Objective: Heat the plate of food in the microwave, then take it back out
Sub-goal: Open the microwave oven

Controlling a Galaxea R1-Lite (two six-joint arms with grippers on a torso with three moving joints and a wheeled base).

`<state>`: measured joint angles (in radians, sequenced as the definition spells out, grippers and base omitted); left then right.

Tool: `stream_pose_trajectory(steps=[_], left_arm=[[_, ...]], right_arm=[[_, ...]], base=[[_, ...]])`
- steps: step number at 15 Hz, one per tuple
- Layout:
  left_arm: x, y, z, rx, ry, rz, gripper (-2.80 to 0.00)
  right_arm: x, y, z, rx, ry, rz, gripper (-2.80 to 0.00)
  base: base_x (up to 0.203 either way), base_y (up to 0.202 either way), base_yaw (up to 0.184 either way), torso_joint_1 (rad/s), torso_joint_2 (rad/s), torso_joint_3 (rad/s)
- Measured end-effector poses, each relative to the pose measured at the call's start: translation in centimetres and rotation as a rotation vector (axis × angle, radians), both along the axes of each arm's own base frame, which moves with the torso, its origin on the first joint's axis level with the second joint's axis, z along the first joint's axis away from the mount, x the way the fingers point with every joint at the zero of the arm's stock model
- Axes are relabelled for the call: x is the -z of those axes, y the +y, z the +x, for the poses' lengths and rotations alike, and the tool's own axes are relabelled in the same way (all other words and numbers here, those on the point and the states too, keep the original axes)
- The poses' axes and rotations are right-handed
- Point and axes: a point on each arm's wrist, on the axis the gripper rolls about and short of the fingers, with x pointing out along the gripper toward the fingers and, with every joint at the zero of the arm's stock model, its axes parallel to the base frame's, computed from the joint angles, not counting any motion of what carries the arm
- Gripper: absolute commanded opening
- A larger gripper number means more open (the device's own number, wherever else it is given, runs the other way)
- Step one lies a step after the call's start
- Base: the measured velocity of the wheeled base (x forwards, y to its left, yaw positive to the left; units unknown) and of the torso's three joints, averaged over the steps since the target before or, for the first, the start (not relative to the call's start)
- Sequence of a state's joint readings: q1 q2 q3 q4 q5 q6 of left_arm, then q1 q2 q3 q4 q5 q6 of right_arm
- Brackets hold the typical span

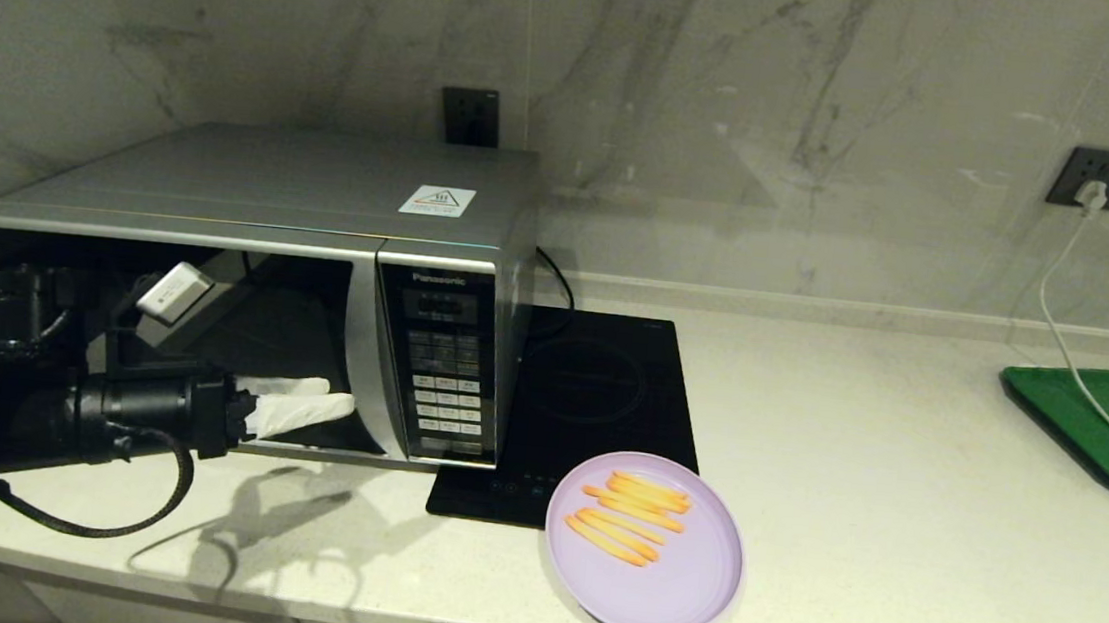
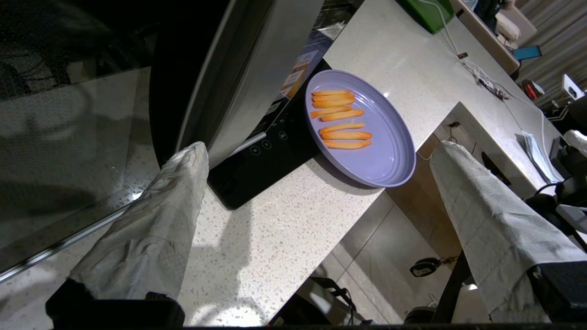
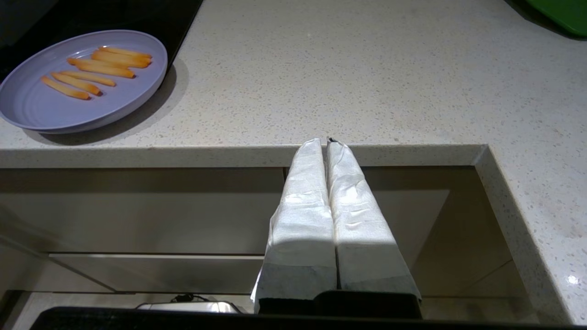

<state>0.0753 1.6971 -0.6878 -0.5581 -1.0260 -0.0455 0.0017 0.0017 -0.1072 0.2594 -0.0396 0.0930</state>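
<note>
Left gripper (image 1: 331, 402): nearest item in the head view, on a black arm reaching in level from the left, low in front of the microwave (image 1: 256, 275) door glass. Cloth-wrapped fingers (image 2: 151, 229) spread wide apart, holding nothing; one tip sits close to the door's edge beside the keypad panel, contact cannot be told.

Plate (image 1: 644, 545): round, lilac, shallow, on the counter (image 1: 899, 502) near its front edge, overlapping the front right corner of the hob (image 1: 597, 396). Contents: about seven thin orange fries (image 1: 632, 517), lying roughly parallel in the half toward the microwave; the other half bare.

Microwave: silver-grey, dark door shut, triangle sticker on top, standing just left of the hob.

Tray (image 1: 1107, 425): green, far right of the counter, a white cable (image 1: 1065, 326) trailing across it from a wall socket.

Right gripper (image 3: 326, 142): below the counter's front edge, well apart from the plate, fingers pressed together, empty.
</note>
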Motion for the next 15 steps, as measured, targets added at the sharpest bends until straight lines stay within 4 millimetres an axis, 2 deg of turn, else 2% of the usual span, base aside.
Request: stream_pose_trajectory(steps=[8,13,15], left_arm=[[0.4,-0.1,1.0,0.073,-0.009,-0.032,0.00],[1.7,0.2,3.2,0.086,-0.125,-0.026,0.00],[2.2,0.0,3.5,0.097,-0.121,-0.031,0.00]], right_arm=[[0.0,0.0,0.0,0.001,0.000,0.000,-2.80],[0.0,0.0,0.0,0.001,0.000,0.000,-2.80],[0.0,0.0,0.0,0.001,-0.001,0.000,-2.80]], base=[[0.000,0.000,0.000,0.000,0.00,0.000],[0.000,0.000,0.000,0.000,0.00,0.000],[0.000,0.000,0.000,0.000,0.00,0.000]])
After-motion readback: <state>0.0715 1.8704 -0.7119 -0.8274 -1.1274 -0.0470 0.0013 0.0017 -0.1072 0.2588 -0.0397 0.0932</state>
